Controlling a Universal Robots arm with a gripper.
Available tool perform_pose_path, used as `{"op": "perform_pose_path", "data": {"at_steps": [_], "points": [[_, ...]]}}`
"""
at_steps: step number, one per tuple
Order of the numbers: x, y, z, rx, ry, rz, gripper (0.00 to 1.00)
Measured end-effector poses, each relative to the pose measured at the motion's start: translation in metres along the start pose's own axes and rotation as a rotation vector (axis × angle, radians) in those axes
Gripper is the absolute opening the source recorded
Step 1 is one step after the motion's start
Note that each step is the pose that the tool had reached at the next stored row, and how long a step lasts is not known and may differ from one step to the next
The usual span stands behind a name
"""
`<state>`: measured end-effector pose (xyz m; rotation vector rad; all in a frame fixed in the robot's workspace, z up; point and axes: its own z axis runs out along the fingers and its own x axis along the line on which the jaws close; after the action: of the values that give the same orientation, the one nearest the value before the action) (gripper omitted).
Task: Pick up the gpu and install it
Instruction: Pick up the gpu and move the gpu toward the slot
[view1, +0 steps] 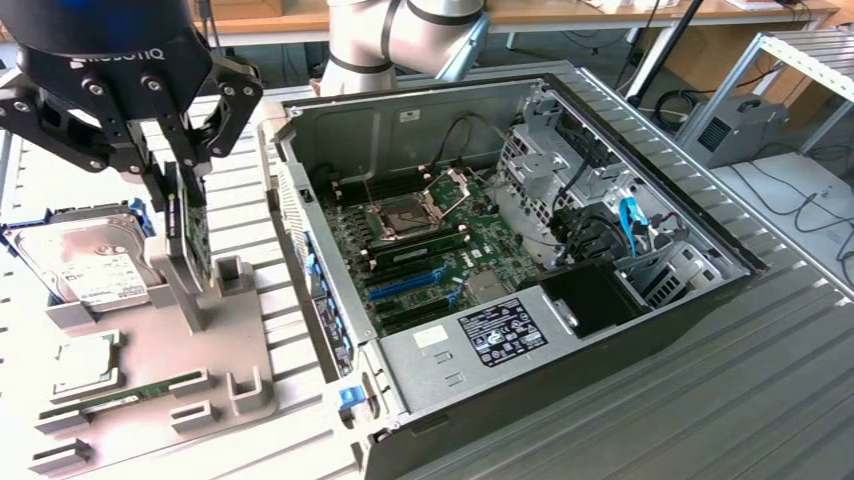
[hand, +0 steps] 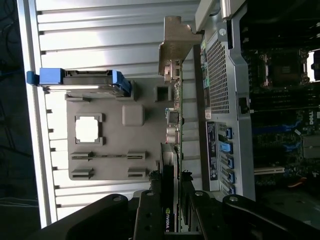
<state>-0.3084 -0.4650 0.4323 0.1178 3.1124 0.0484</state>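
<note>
The gripper (view1: 179, 172) clamps the gpu (view1: 188, 228) upright over the grey fixture (view1: 248, 345), along its edge nearest the open computer case (view1: 414, 385).

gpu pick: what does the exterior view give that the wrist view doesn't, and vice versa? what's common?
Exterior view adds: grey robot arm joints, grey power supply with black label, blue cables.
Wrist view adds: the thin black gpu card's silvery metal end bracket and NVIDIA lettering.
Shared: gripper shut on that gpu card, flat grey parts holder, silver hard drive in blue frame, open black computer case.
</note>
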Motion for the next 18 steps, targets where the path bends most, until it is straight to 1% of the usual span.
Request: {"op": "perform_pose_path", "data": {"at_steps": [18], "points": [[0.000,0.0006,-0.0186,0.0000,0.0000,0.000,0.26]]}}
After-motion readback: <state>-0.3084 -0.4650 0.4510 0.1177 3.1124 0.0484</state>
